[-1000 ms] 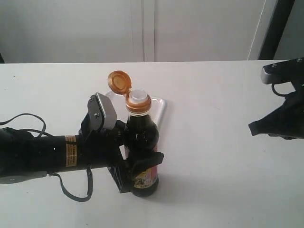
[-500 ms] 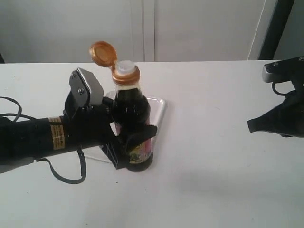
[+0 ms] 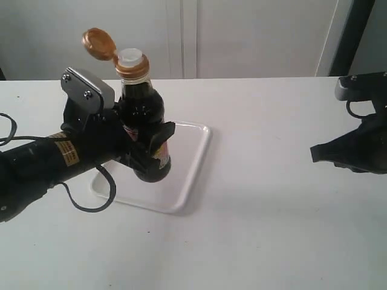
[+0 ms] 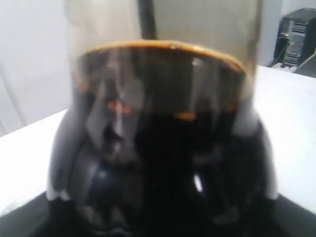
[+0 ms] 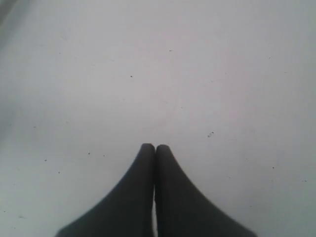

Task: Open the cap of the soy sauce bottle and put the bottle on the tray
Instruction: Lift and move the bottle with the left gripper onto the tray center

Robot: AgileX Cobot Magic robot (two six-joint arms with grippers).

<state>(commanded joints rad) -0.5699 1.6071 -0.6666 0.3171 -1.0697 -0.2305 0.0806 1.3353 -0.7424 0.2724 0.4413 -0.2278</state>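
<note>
Bottle held over the tray, lid already flipped open

The soy sauce bottle (image 3: 144,130) was gripped around its body by the left pincer (image 3: 145,151), jaws clamped on the glass, its long axis tilted slightly off upright with the cap (image 3: 99,43) swung back on its hinge. It was held above the near-left part of the tray (image 3: 193,169), its base apparently clear of the tray floor, so a lowering was judged to be left. The right pincer (image 3: 317,156), jaws pressed together and empty, was parked well apart over the bare counter (image 3: 272,229).
</note>
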